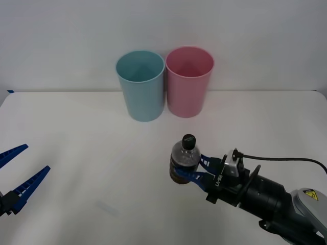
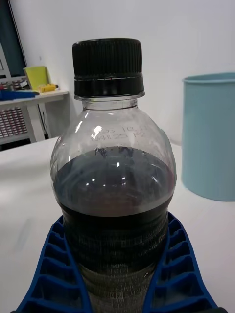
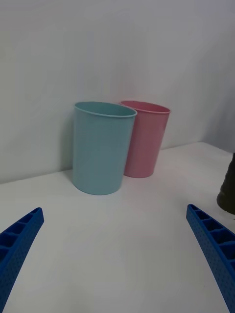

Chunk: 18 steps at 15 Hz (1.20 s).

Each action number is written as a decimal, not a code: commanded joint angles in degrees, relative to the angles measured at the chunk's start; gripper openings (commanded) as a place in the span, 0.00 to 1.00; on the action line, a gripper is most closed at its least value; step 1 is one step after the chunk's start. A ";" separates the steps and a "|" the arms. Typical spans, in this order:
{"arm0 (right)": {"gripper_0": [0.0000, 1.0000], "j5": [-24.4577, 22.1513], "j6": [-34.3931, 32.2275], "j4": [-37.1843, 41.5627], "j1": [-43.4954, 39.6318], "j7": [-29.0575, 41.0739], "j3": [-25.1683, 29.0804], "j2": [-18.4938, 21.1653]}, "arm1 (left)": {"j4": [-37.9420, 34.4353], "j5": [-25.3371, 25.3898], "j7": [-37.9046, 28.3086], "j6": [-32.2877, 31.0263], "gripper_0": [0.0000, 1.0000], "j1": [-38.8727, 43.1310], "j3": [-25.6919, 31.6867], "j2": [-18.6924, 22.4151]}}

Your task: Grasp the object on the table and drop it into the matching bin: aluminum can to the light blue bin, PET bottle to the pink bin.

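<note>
front view looks down from above the table [image 1: 76, 153]; both wrist views sit low, sharing the light blue bin [image 3: 103, 146].

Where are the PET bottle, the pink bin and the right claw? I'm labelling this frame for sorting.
PET bottle [image 1: 188, 141], front view, on its black cap.
Pink bin [image 1: 187, 97], front view, on its outer wall.
Right claw [image 1: 190, 169], front view, between its blue fingertips, closed on the bottle's lower body.

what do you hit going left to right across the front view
left gripper, open → light blue bin → pink bin; nearer the camera, PET bottle held in the right gripper
</note>
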<state>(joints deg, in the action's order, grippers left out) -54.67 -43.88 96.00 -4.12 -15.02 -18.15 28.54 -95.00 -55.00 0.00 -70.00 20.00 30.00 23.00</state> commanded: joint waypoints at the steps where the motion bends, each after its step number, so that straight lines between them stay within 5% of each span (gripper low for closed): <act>1: 0.00 -0.09 0.90 4.54 -0.19 5.61 1.81 0.63 | 0.00 0.00 0.00 0.00 1.00 0.00 0.00 0.00; 8: 0.00 -3.25 2.48 13.68 1.75 21.17 8.84 1.69 | 0.00 0.00 0.00 0.00 1.00 0.00 0.00 0.00; 18: 0.00 -4.57 13.56 8.41 16.95 24.77 9.54 5.47 | 0.00 0.00 0.00 0.00 1.00 0.00 0.00 0.00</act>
<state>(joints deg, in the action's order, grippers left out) -59.16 -30.34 105.83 11.18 9.68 -8.61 33.90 -95.00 -55.00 0.00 -70.00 20.00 30.00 23.00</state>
